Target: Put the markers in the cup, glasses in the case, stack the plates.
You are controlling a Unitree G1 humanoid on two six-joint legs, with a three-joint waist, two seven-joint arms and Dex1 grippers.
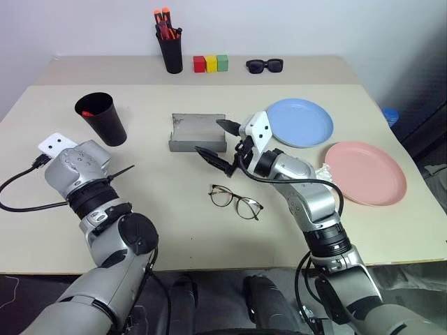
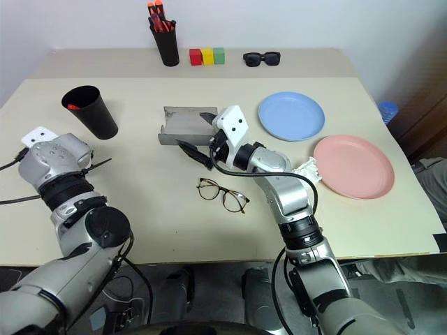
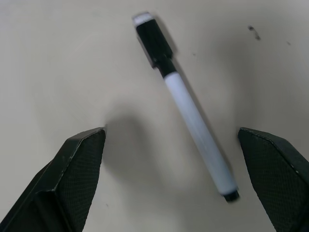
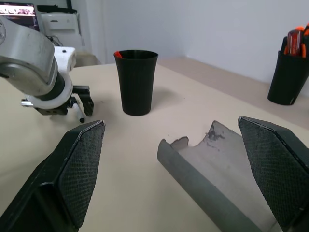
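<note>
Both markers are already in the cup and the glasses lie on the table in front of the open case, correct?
Not quite: only the red-capped marker is in the cup. The left wrist view shows the white marker lying on the table. The glasses do lie before the open case.

Beige table with cup, case, glasses, two plates, white marker.

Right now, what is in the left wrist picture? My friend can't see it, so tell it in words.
A white marker with black ends lies flat on the beige table, between the two open black fingers of the left gripper. Nothing is touching it.
</note>
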